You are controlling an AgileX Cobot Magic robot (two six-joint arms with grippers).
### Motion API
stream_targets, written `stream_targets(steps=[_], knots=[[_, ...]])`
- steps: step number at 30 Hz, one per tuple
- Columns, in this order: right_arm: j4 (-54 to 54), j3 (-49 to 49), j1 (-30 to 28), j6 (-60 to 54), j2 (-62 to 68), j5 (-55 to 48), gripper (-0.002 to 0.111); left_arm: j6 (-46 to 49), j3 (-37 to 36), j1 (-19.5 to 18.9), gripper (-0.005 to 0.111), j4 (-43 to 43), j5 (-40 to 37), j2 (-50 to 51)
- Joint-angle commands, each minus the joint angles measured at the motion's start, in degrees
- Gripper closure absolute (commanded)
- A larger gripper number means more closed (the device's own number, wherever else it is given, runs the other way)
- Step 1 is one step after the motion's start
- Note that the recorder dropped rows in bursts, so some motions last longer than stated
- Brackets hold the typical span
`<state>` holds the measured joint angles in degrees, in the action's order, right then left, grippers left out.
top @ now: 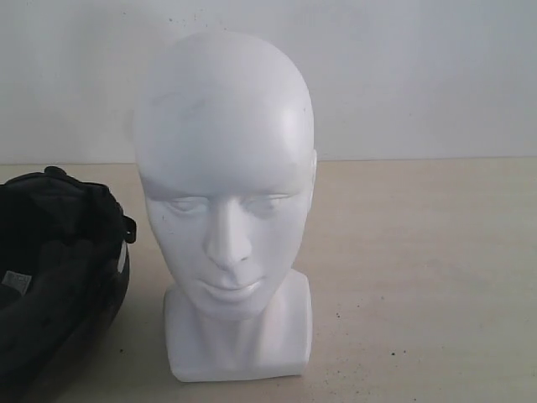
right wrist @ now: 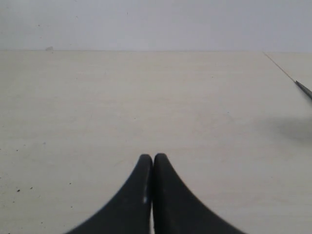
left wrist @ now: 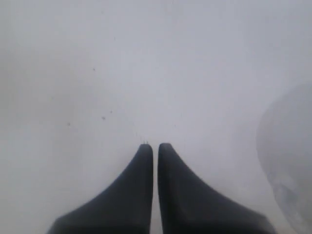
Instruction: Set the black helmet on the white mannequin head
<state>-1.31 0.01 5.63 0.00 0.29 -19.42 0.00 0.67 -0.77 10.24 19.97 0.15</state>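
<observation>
The white mannequin head [top: 225, 193] stands upright on the table, bare, its face towards the exterior camera. Left of it the black helmet [top: 54, 269] lies with its dark padded lining showing, cut off by the frame's left edge, a small gap between it and the head's base. Neither gripper appears in the exterior view. In the left wrist view my left gripper [left wrist: 155, 146] is shut with nothing in it, over a blurred pale surface; a blurred pale rounded shape [left wrist: 287, 161] sits at the frame's edge. My right gripper [right wrist: 153, 157] is shut and empty above bare table.
The beige table [top: 419, 269] runs to a white wall [top: 419, 75] behind the head. In the right wrist view a thin dark line [right wrist: 303, 88] crosses the table's far corner, with a faint shadow beside it.
</observation>
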Motion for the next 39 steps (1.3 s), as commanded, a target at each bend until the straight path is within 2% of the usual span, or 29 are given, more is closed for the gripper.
stream_targets(steps=[1, 4, 10, 20, 36, 39], knots=[[-0.4, -0.01, -0.4, 0.0, -0.29, 0.56, 0.108, -1.29, 5.04, -0.08, 0.102, -0.75, 3.82, -0.15], [-0.4, -0.01, -0.4, 0.0, -0.29, 0.56, 0.108, 2.54, 9.59, -0.08, 0.102, -0.75, 3.57, -0.15], [-0.4, -0.01, -0.4, 0.0, -0.29, 0.56, 0.108, 2.35, 16.22, -0.08, 0.102, -0.75, 4.02, 2.74], [-0.4, -0.01, -0.4, 0.0, -0.29, 0.56, 0.108, 2.35, 16.7, -0.08, 0.102, -0.58, 10.67, 2.75], [-0.4, -0.01, -0.4, 0.0, -0.29, 0.56, 0.108, 2.35, 16.7, -0.08, 0.102, -0.34, 11.55, 2.75], [-0.4, -0.01, -0.4, 0.0, -0.29, 0.56, 0.108, 2.35, 16.7, -0.08, 0.102, -0.34, 8.72, 3.37]])
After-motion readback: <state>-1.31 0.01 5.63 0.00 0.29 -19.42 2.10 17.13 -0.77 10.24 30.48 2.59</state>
